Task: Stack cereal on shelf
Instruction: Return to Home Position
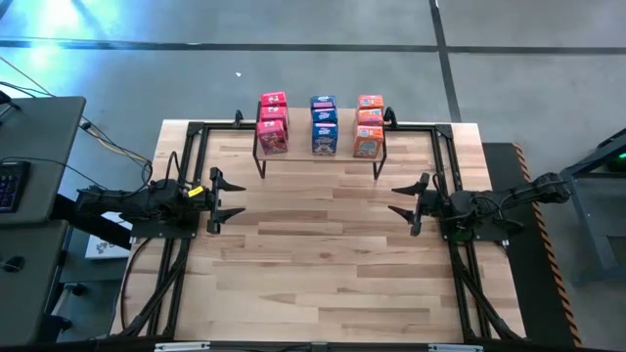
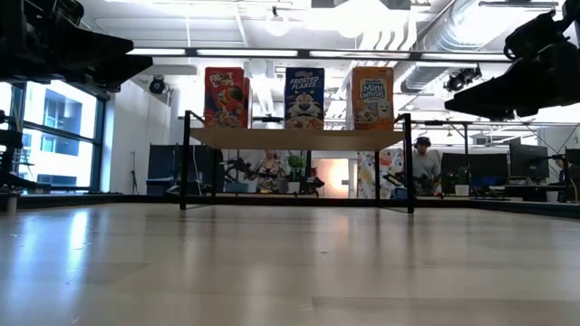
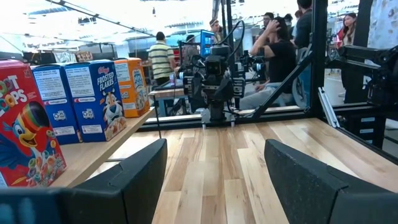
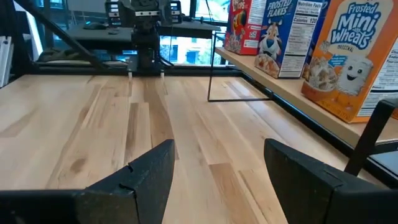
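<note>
I see the Froot Loops boxes (image 1: pixel 273 124), Frosted Flakes boxes (image 1: pixel 324 124) and Mini-Wheats boxes (image 1: pixel 369 125) lined by colour on the shelf (image 2: pixel 294 139) at the far edge of the table (image 1: pixel 323 284), with my left gripper (image 1: pixel 243 198) and right gripper (image 1: pixel 394 199) spread, empty, well apart before it.

cereal (image 1: pixel 323 124) on shelf (image 1: pixel 319 156)

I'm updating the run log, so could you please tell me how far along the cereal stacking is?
Done: nine boxes stand on the shelf, as three red boxes, three blue boxes and three orange boxes. In hand: nothing; the left gripper and right gripper are open and empty, out at opposite sides of the table. Left: no cereal lies on the table, so probably only parking the arms.
</note>
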{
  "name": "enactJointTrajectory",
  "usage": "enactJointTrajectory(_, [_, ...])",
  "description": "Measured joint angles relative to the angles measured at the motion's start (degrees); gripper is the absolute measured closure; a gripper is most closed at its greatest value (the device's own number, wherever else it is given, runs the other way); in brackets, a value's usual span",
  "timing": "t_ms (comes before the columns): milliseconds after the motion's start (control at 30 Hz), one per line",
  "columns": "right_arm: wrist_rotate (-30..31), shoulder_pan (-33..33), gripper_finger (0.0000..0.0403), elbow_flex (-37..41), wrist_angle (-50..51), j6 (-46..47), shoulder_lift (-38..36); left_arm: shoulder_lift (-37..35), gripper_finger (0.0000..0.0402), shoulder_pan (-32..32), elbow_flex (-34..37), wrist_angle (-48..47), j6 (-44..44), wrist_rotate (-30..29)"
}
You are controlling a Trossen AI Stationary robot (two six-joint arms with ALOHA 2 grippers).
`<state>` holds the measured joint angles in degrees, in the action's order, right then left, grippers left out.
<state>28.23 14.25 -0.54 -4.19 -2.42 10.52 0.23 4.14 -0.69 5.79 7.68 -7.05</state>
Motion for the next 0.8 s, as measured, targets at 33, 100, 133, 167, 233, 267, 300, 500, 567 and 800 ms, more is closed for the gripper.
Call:
enactJointTrajectory(33, [0.0,0.0,0.0162,0.0,0.0,0.0,0.0,0.0,0.014,0.0,0.0,0.0,0.0,0.0])
enactJointTrajectory(100, [0.2,0.0,0.0162,0.0,0.0,-0.4,0.0,0.0,0.014,0.0,0.0,0.0,0.0,0.0])
enactJointTrajectory(133, [0.3,0.0,0.0162,0.0,0.0,-1.6,0.0,0.0,0.014,0.0,0.0,0.0,0.0,0.0])
enactJointTrajectory(167, [0.3,0.0,0.0162,0.0,0.0,-3.0,0.0,0.0,0.014,0.0,0.0,0.0,0.0,0.0])
enactJointTrajectory(233, [0.2,0.0,0.0162,0.0,0.0,-5.5,0.0,0.0,0.014,0.0,0.0,0.0,0.0,0.0])
enactJointTrajectory(267, [0.2,0.0,0.0162,0.0,0.0,-6.4,0.0,0.0,0.014,0.0,0.0,0.0,0.0,0.0])
enactJointTrajectory(300, [0.2,0.0,0.0162,0.0,0.0,-6.8,0.0,0.0,0.014,0.0,0.0,0.0,0.0,0.0])
enactJointTrajectory(500, [0.1,0.0,0.0162,0.0,0.0,-6.6,0.0,0.0,0.014,0.0,0.0,0.0,0.0,0.0])
enactJointTrajectory(567, [0.1,0.0,0.0162,0.0,0.0,-6.6,0.0,0.0,0.014,0.0,0.0,0.0,0.0,0.0])
enactJointTrajectory(800, [0.1,0.0,0.0162,0.0,0.0,-6.6,0.0,0.0,0.014,0.0,0.0,0.0,0.0,0.0])
